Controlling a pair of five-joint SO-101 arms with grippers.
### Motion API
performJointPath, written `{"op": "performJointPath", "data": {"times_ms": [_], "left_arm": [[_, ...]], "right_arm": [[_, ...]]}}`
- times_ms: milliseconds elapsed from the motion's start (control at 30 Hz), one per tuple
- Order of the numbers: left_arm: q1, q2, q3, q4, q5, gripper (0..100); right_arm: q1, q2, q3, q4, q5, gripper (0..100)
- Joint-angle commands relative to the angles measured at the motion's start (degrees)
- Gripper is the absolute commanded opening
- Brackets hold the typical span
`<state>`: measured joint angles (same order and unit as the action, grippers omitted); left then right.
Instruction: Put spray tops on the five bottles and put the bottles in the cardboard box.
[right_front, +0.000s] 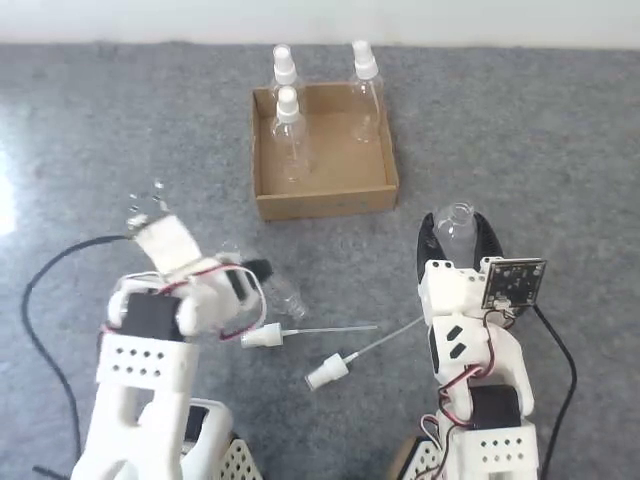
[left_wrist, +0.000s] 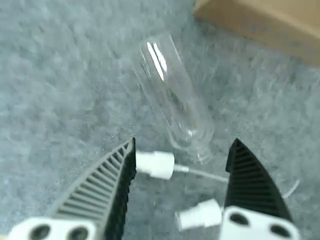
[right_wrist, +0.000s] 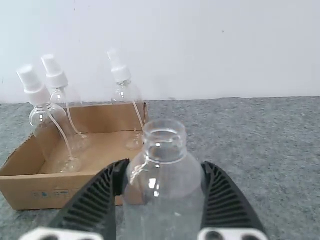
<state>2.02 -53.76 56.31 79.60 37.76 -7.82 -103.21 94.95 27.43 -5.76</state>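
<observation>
"Bottles (right_front: 290, 135) in the high view: where are they found?"
"Three topped ones are stood in the box (right_front: 325, 203). An open bottle (right_front: 457, 215) is held upright by the right gripper (right_front: 457, 235). A lying bottle (right_front: 285, 295) and two tops (right_front: 268, 338) are seen on the table (right_front: 560, 150)."
"Left wrist view?"
"The left gripper (left_wrist: 183, 147) is spread wide, one top (left_wrist: 156, 165) seen between its jaws, the lying bottle (left_wrist: 172, 100) just beyond."
"Right wrist view?"
"The right gripper (right_wrist: 163, 167) is clamped on the open bottle (right_wrist: 162, 145), near the box (right_wrist: 30, 175)."
</observation>
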Motion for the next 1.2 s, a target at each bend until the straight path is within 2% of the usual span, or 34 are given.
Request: {"op": "performJointPath", "data": {"times_ms": [0, 167, 433, 667, 1033, 1167], "left_arm": [[2.9, 0.88, -0.22, 1.14, 2.11, 27], [6.24, 0.88, -0.22, 3.34, 2.46, 27], [11.43, 0.88, 1.71, 1.41, 5.71, 27], [11.6, 0.97, 1.8, 1.32, 6.15, 27], [11.69, 1.05, 1.98, 1.23, 6.24, 27], [11.69, 5.71, 0.75, 1.41, 6.24, 27]], "right_arm": [[0.57, -0.75, -0.44, -1.54, 0.09, 1.7], [0.57, -0.75, -0.44, -1.54, 0.09, 1.7], [0.57, -0.75, -0.44, -1.54, 0.09, 1.7], [0.22, -0.75, -0.18, -1.63, 2.64, 1.7], [0.22, -0.75, -0.18, -1.63, 2.73, 1.7], [0.22, -0.75, -0.18, -1.63, 2.73, 1.7]]}}
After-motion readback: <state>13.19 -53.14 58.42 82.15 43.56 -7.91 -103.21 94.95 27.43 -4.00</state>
